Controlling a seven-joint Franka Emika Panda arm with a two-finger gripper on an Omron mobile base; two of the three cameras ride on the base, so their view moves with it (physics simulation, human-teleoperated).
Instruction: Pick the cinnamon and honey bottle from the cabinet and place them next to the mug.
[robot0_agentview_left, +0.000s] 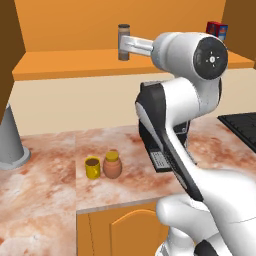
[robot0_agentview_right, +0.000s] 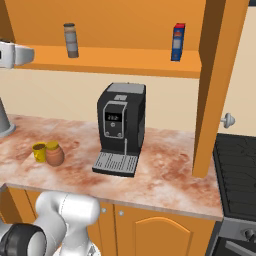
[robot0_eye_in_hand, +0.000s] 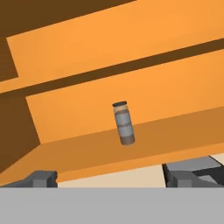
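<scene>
One item was already down: the honey bottle (robot0_agentview_left: 112, 164) sat next to the mug (robot0_agentview_left: 92, 167) on the counter, so I'd say that half was done. The gripper (robot0_eye_in_hand: 109, 178) was up at the cabinet (robot0_agentview_right: 120, 62) shelf with its fingers spread wide, nothing between them, presumably lined up for the grab. Straight ahead of it and a bit beyond the tips stood the cinnamon (robot0_eye_in_hand: 123, 123), upright on the shelf, long axis vertical, dark cap on top.
</scene>
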